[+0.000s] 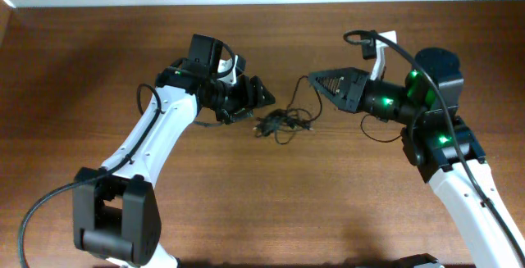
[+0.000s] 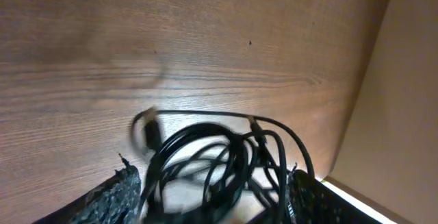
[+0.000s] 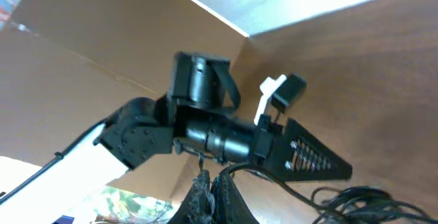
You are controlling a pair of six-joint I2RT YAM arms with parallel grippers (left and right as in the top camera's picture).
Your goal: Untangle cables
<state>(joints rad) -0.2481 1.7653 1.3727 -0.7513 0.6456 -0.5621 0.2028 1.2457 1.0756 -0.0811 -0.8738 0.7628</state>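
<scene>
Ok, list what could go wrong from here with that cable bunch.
1. The right gripper looks shut on one strand of the cables while the rest lies bunched. Pulling may tighten the tangle or drag the whole bunch.
2. The left gripper is open around several loops in its wrist view. Closing could clamp them all together.
3. Both grippers sit close on either side of the bunch and could collide.
</scene>
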